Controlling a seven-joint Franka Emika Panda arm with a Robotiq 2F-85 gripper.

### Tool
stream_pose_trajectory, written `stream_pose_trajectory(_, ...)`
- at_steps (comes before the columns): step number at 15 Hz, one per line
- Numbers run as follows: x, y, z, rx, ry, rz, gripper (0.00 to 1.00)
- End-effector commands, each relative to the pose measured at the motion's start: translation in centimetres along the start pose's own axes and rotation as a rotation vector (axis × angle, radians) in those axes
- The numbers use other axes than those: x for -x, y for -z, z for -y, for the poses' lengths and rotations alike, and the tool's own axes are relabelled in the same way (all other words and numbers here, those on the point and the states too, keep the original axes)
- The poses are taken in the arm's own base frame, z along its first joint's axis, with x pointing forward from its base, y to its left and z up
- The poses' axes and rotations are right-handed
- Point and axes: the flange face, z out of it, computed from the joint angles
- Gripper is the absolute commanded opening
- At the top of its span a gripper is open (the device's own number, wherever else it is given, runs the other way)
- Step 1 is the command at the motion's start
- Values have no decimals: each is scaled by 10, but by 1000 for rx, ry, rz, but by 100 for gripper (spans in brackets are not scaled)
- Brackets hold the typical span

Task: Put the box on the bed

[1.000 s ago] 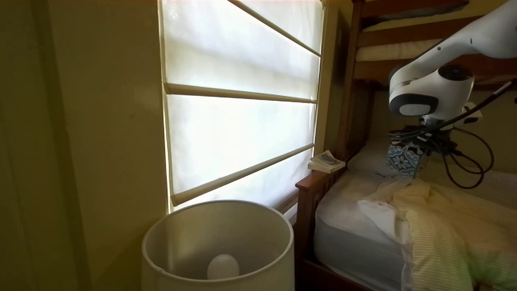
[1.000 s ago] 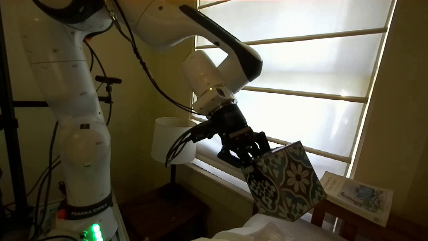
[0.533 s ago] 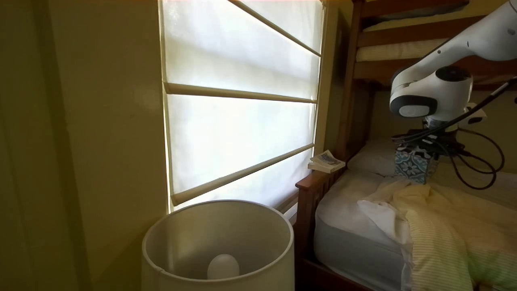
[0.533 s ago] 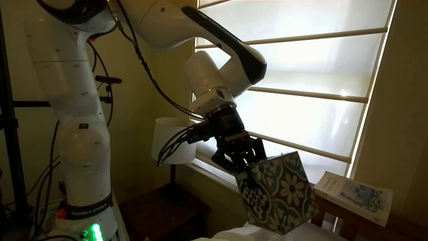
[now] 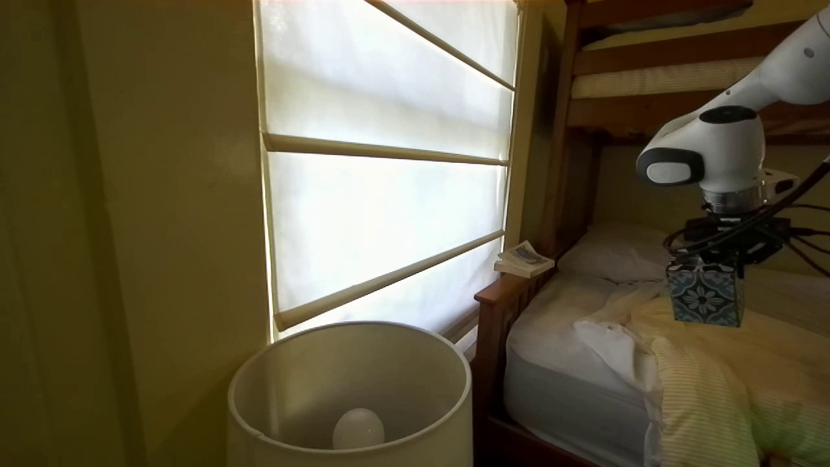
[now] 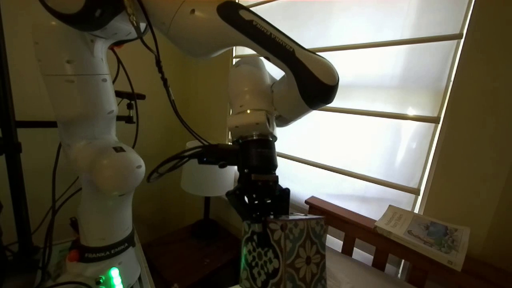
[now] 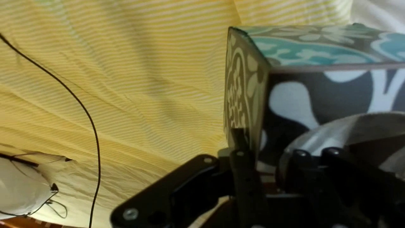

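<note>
The box (image 5: pixel 705 297) is gripped in the hand (image 6: pixel 269 220) and hung beneath it, above the rumpled, yellow-covered bed (image 5: pixel 570 379). Behind the hand — in an exterior view — a pale blind (image 6: pixel 372 82) is seen, with a lamp (image 6: pixel 208 182) carried on a dark surface (image 6: pixel 180 250); right of the hand there, a book (image 6: pixel 424 236) is shown.

At right in the wrist view, the box (image 7: pixel 316 82) has smooth printed faces with a faint sheen; at the bottom, the pincer (image 7: pixel 270 150) carries shiny metal screws. Wrinkled cloth bedding (image 7: pixel 183 72) fills the upper left. In an exterior view, lower right, the bed (image 5: pixel 491 344) has a smooth wooden frame; lower centre, the lampshade (image 5: pixel 350 376) looks matt.
</note>
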Motion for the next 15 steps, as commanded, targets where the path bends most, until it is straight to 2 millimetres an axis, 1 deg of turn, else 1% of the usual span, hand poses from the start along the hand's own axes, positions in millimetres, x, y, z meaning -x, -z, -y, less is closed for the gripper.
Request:
stream_pose_trajectory(1, -18, 28, -9, 23, 89, 178, 1)
stream_pose_trajectory(2, -17, 8, -2, 59, 45, 181, 1)
stream_pose_trajectory(3, -4, 12, -3, 35, 61, 132, 6)
stream_pose_trajectory(5, -12, 3, -8, 37, 49, 176, 6)
stream_pose_trajectory(6, -15, 2, -9, 48, 47, 176, 6)
stream_pose_trajectory(7, -15, 1, -9, 55, 48, 172, 1)
stream_pose_trajectory(9, -23, 4, -16, 54, 101, 192, 1)
stream_pose_trajectory(10, -30, 6, -18, 60, 145, 184, 1)
stream_pose_trajectory(12, -38, 4, -27, 43, 277, 205, 1)
stream_pose_trajectory(15, -40, -19, -49, 16, 408, 276, 1)
